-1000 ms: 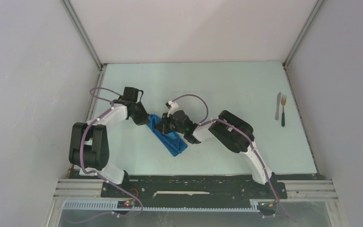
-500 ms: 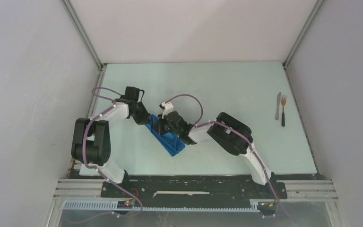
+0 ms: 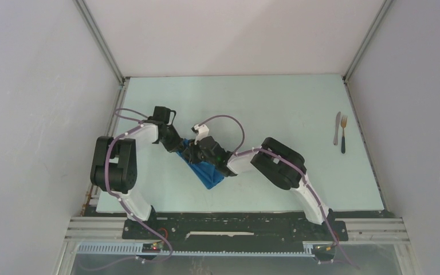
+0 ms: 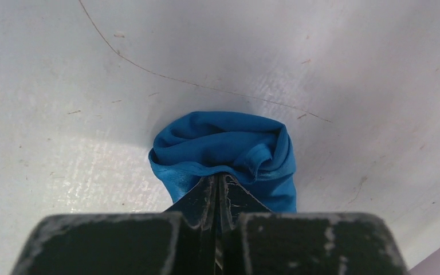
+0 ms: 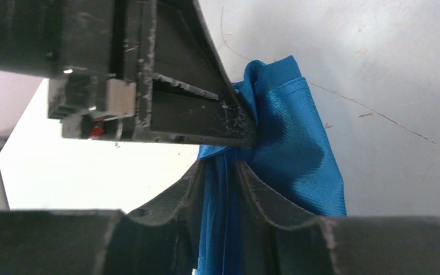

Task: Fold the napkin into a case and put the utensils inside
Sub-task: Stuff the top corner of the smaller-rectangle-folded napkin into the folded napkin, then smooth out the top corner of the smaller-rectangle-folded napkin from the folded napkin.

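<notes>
left gripper pinched shut on napkin edge | right gripper jaws slightly apart around napkin fold, grip unclear | napkin bunched left-centre on table | knife, fork far right, untouched

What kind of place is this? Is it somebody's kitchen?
Not a kitchen, more likely a robot test booth: plain white walls box in a pale table, two robot arms are bolted to a metal rail, and a napkin, knife and fork lie on it.
</notes>
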### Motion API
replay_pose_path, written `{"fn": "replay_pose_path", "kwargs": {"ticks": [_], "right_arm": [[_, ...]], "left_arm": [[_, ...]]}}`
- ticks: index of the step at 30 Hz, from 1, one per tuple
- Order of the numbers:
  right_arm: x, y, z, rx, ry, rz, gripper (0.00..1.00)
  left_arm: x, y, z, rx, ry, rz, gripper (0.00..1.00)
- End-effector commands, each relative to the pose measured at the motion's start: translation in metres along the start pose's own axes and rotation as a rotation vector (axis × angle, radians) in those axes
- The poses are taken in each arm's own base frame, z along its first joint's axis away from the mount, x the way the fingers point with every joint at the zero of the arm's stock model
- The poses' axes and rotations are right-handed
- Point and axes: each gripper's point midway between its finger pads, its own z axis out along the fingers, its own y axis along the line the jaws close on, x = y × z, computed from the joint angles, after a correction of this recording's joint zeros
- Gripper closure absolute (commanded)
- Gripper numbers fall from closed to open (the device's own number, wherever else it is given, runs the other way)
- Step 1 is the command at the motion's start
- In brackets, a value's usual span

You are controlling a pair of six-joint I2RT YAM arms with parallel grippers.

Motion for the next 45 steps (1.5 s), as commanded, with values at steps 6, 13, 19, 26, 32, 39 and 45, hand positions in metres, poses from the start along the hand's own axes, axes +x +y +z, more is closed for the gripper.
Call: {"fn": "replay_pose_path", "kwargs": {"ticks": [6, 13, 19, 26, 32, 39, 45], "right_arm": [[-0.02, 0.046, -0.057, -0.083, 0.168, -0.098, 0.49], [-0.036, 0.04, -0.11, -0.094, 0.249, -0.058, 0.41], [-0.027, 0.012, -0.116, -0.085, 0.309, -0.055, 0.52], [-0.021, 0.007, -0.116, -0.105, 0.295, 0.009, 0.52], [0.002, 0.009, -0.113, -0.023, 0.285, -0.266, 0.43], [0.02, -0.001, -0.112, 0.127, 0.329, -0.594, 0.43], [0.028, 0.0, -0.107, 0.18, 0.353, -0.709, 0.52]], "left_arm": [[0.004, 0.021, 0.012, -0.063, 0.02, -0.033, 0.98], [0.003, 0.02, 0.008, -0.056, 0.016, -0.031, 0.98], [0.004, 0.014, 0.004, -0.032, 0.019, -0.029, 0.98], [0.004, 0.011, 0.002, -0.021, 0.021, -0.027, 0.97], [0.004, 0.011, 0.001, -0.016, 0.023, -0.026, 0.97], [0.005, 0.011, 0.004, -0.017, 0.027, -0.027, 0.98], [0.005, 0.011, 0.003, -0.018, 0.023, -0.025, 0.97]]}}
